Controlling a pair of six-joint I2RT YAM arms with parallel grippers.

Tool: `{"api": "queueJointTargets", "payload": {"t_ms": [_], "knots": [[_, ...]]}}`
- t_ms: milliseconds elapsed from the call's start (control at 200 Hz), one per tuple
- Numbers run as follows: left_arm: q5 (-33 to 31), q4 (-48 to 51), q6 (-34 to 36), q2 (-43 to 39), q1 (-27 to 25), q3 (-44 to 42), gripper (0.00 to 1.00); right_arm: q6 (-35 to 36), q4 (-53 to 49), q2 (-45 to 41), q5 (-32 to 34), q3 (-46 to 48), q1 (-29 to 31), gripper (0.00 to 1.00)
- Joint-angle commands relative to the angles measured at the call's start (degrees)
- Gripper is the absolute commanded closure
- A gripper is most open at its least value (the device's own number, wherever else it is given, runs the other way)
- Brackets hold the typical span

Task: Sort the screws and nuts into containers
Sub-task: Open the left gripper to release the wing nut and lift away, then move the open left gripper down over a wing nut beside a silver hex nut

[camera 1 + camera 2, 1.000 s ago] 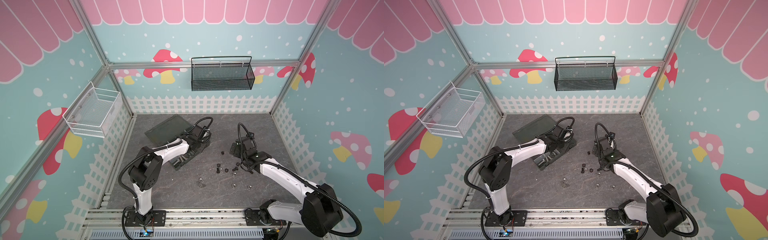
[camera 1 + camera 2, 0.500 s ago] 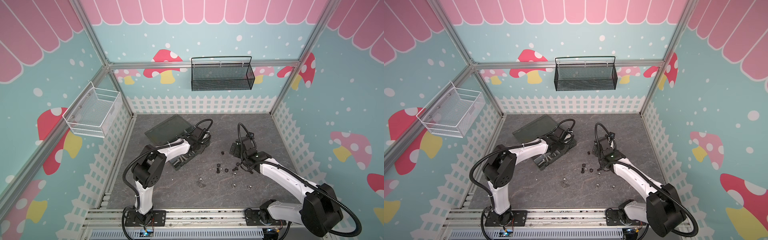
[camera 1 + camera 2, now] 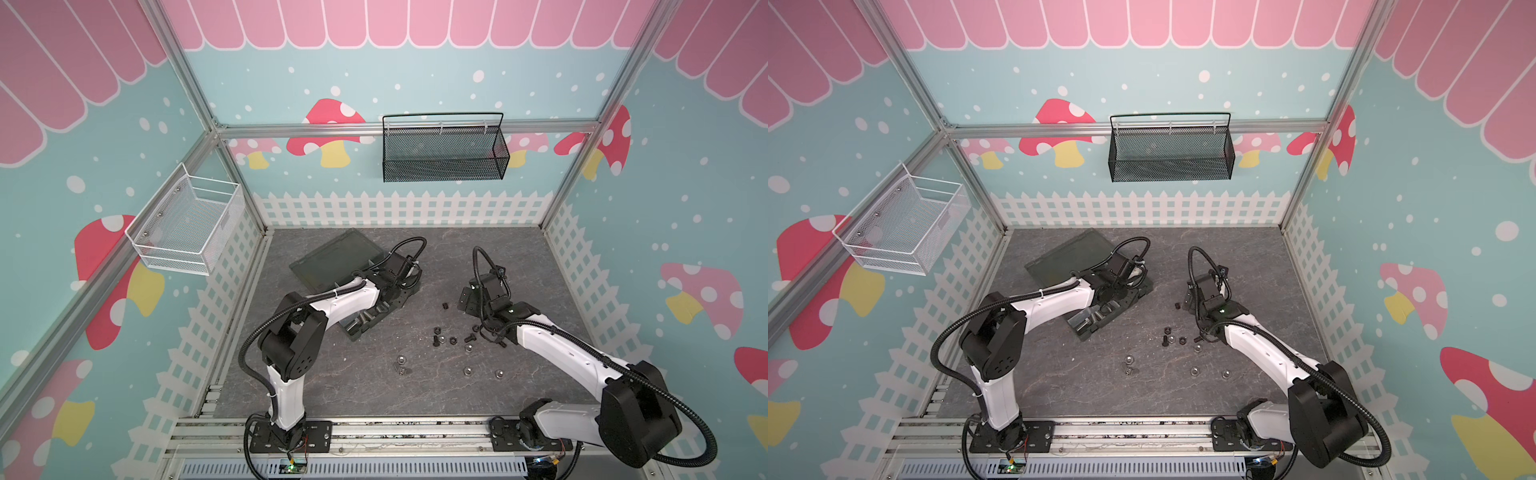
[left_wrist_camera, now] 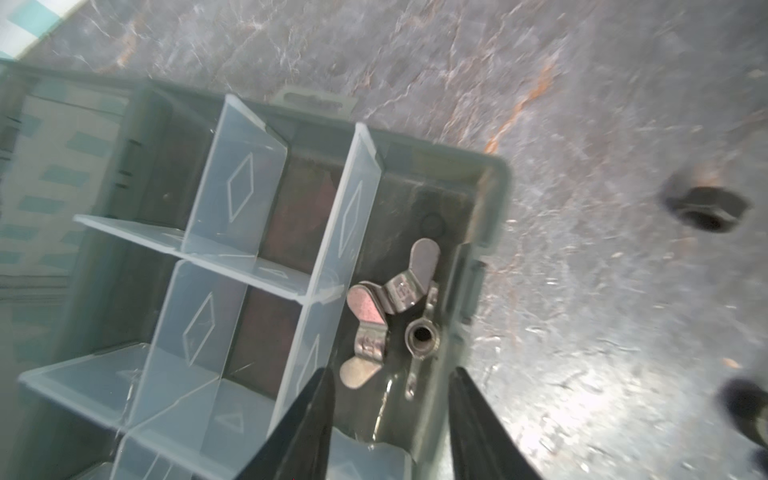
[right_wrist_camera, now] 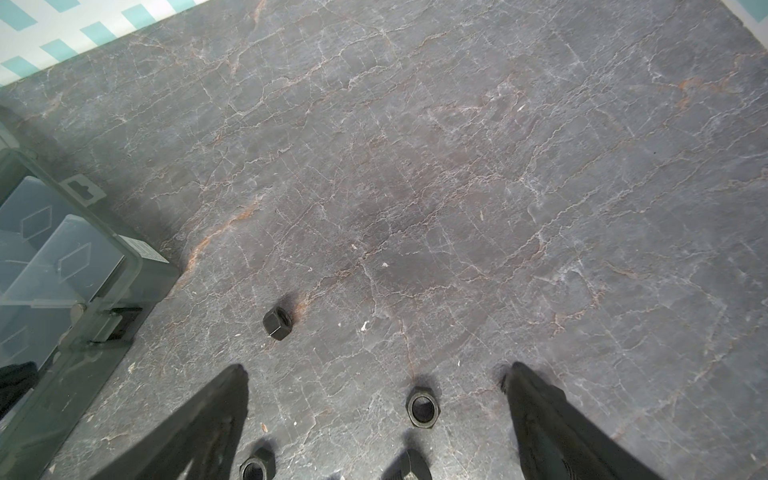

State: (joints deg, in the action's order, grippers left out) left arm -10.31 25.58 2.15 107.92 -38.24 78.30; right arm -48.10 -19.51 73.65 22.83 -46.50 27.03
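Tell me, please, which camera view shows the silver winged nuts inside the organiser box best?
The left wrist view: the winged nuts lie sharp in an end compartment of the organiser box, ahead of the left gripper. In both top views the left arm hides them. The right wrist view shows only a box corner, no winged nuts.

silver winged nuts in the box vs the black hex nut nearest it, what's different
The shiny silver winged nuts gleam; the black hex nut is dark. The winged nuts have two flat ears; the hex nut is a plain hexagon. The winged nuts lie in the dark grey plastic organiser box; the hex nut on the grey marbled table. Both have centre holes.
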Motion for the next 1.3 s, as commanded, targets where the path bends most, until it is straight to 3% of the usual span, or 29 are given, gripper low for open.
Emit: {"api": "queueJointTargets", "payload": {"t_ms": [0, 370, 635, 995, 1296], "knots": [[-2.6, 1.6, -0.6, -5.5, -1.7, 0.0, 0.51, -0.6, -0.4, 0.0, -0.1, -0.4, -0.2, 0.02], [-2.2, 1.1, -7.6, -19.4, -6.9, -12.6, 0.40, -0.5, -0.4, 0.6, -0.8, -0.2, -0.3, 0.02], [-0.1, 1.0, -14.1, -26.3, -12.9, -23.5, 0.38, -0.9, -0.2, 1.1, -1.4, 0.3, -0.3, 0.03], [5.7, 0.8, -23.3, -25.1, -20.3, -30.2, 0.37, -0.5, 0.0, 4.3, -2.6, -0.9, -0.3, 0.03], [6.8, 1.8, -28.6, -23.8, -22.2, -32.1, 0.21, -0.5, 0.1, 4.3, -2.5, -0.2, -0.4, 0.03]]}}
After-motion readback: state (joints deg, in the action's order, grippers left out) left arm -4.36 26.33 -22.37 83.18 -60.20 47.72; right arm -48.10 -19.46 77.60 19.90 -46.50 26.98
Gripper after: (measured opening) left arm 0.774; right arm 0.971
